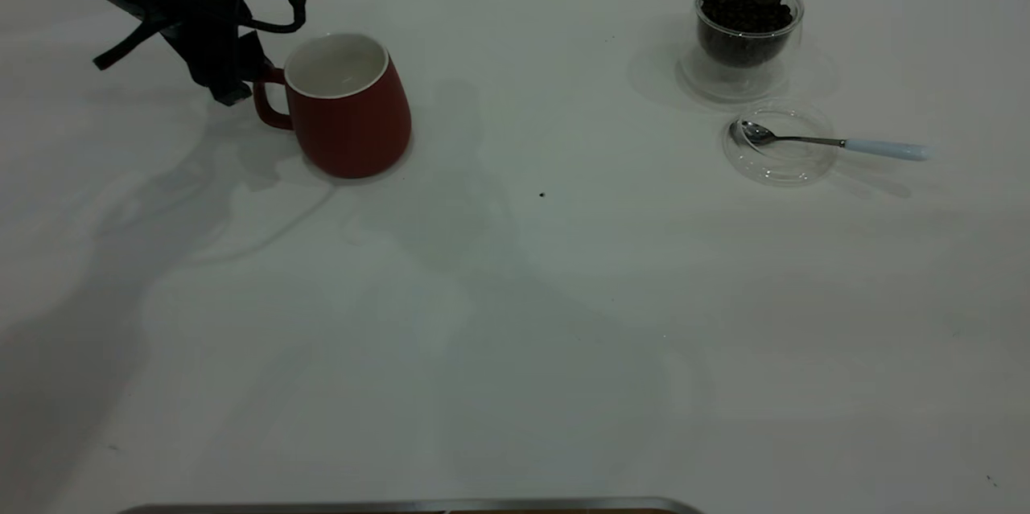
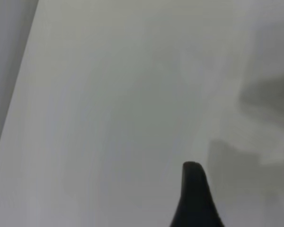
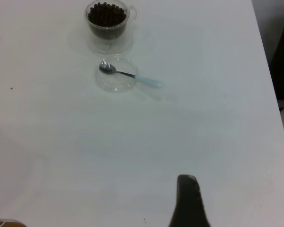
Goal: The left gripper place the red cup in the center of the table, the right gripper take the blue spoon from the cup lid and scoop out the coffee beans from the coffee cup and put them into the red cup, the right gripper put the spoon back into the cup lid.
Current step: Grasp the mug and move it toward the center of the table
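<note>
The left gripper [image 1: 233, 84] sits at the handle of the red cup [image 1: 348, 108], at the table's [image 1: 515, 321] left side; whether it has closed on the handle I cannot tell. The centre lies to the cup's right. The right gripper [image 3: 188, 198] hangs back from the spoon [image 1: 837, 144], its state unclear.
</note>
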Motion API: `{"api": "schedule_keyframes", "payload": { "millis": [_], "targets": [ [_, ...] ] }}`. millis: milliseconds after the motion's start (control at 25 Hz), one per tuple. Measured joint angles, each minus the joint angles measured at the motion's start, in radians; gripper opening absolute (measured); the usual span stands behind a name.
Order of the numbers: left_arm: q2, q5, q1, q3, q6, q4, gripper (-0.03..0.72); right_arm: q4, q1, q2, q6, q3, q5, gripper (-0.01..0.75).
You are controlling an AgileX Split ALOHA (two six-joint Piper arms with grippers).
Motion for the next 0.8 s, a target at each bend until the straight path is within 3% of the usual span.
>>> {"api": "schedule_keyframes", "payload": {
  "millis": [280, 600, 800],
  "targets": [
    [-0.007, 0.372, 0.002, 0.0, -0.14, -0.062, 0.56, 0.0, 0.0, 0.0, 0.0, 0.0, 0.0, 0.586],
    [-0.011, 0.303, -0.019, 0.0, -0.241, -0.153, 0.484, 0.0, 0.0, 0.0, 0.0, 0.0, 0.0, 0.586],
    [-0.011, 0.408, -0.028, 0.0, -0.232, -0.274, 0.35, 0.0, 0.0, 0.0, 0.0, 0.0, 0.0, 0.586]
  ]
}}
